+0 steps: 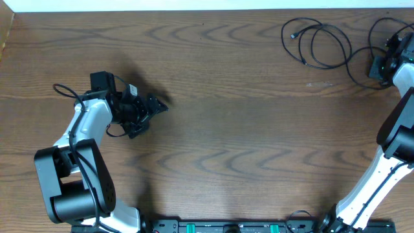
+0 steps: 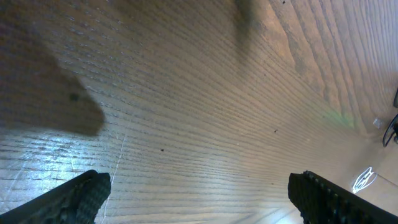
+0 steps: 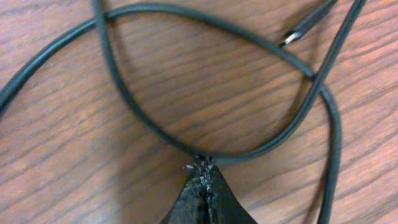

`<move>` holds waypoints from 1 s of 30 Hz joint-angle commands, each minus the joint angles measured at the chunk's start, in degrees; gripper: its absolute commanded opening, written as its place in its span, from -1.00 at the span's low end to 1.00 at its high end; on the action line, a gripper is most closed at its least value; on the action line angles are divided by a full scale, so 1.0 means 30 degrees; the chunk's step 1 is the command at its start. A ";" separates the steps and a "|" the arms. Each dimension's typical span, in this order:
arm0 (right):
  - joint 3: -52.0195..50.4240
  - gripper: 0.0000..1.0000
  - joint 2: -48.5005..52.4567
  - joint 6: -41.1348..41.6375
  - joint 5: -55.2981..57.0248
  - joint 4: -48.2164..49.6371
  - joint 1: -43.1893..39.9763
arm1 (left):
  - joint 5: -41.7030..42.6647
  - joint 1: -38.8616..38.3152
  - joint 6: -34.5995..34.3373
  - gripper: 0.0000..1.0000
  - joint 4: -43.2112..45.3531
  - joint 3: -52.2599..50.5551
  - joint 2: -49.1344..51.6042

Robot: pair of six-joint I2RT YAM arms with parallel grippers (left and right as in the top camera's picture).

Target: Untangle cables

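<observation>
Right gripper (image 3: 200, 171), far right, jaws pressed together, pinching a black cable (image 3: 124, 102) loop. Left gripper (image 2: 199, 190) spread wide above the table (image 2: 186, 93), left side.

Left arm (image 1: 83, 126), 8 o'clock: white shells, black drum joints, thin black cable loop (image 1: 65, 90) at wrist. Left gripper (image 1: 157, 105) black; fingers (image 2: 74, 199) matt, knurled. Right arm (image 1: 378, 184), 4 o'clock: same white-and-black build. Right gripper (image 3: 202, 165) tips black, rough-edged.

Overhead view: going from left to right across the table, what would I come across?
Left arm → left tool, open → bare table → black cables in loose loops → right tool, shut on the cables.
</observation>
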 commanded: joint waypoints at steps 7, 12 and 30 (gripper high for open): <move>0.0015 -0.98 -0.4124 0.0299 -0.2353 -0.1902 -0.0284 | -0.0189 0.0087 -0.0029 0.96 0.0007 0.0095 0.0080; -0.0022 -0.98 -0.2900 0.0699 -0.1909 -0.3876 0.0576 | -0.0189 0.0087 -0.0029 0.96 0.0007 0.0095 0.0080; -0.0022 -0.98 0.0291 0.1421 -0.3330 -0.3767 0.4014 | -0.0189 0.0087 -0.0029 0.96 0.0007 0.0095 0.0080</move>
